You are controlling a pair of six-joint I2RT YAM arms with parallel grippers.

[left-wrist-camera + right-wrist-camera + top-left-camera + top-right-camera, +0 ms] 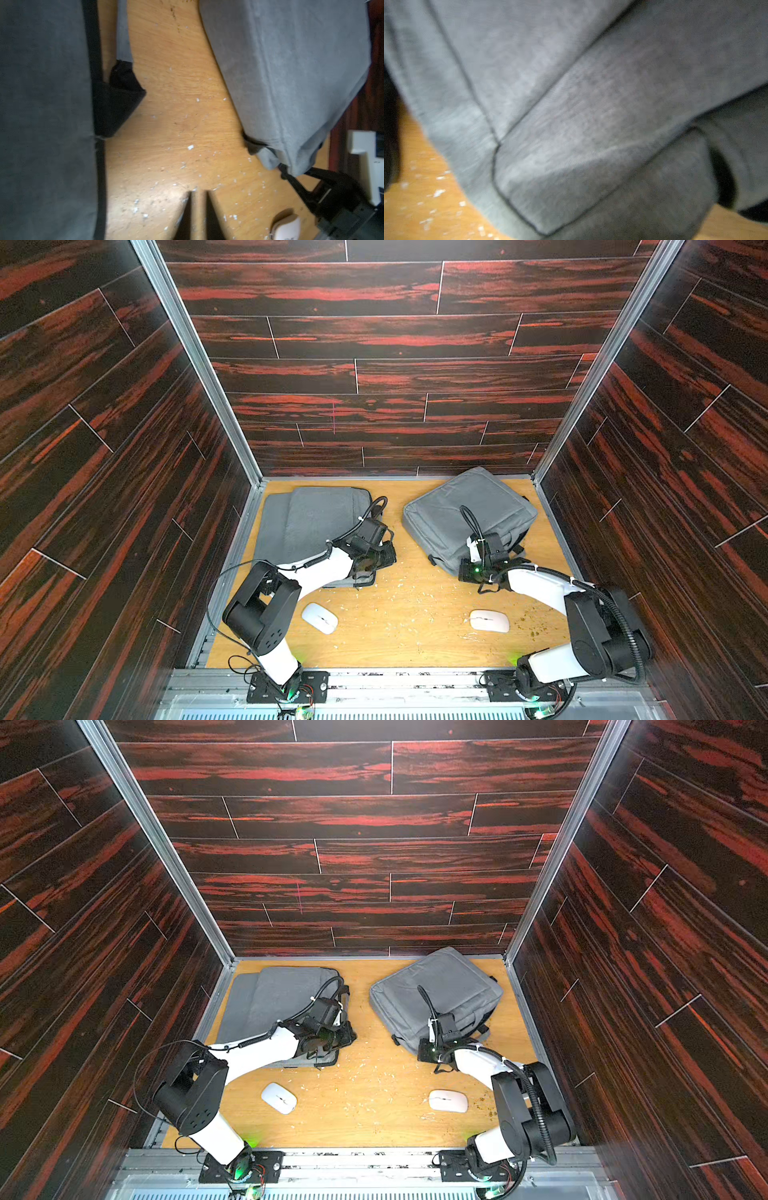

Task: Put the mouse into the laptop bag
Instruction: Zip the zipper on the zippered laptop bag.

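Seemingly opening the laptop bag [307, 518]: left fingers [186, 220] slightly apart, empty, at its near corner; right fingers together (hidden, at the other bag [465, 506]). Next: pinch the left bag by its near corner.

Free lane btwn left bag [307, 522] & right bag [440, 506].

Two grey laptop bags [307, 518] [465, 493], two white mice [319, 617] [489, 621] and two robot arms [320, 568] [536, 585] are present.

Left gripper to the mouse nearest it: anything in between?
Nothing visible. The left gripper hovers at the left bag's near corner, and only bare table lies between it and the left mouse.
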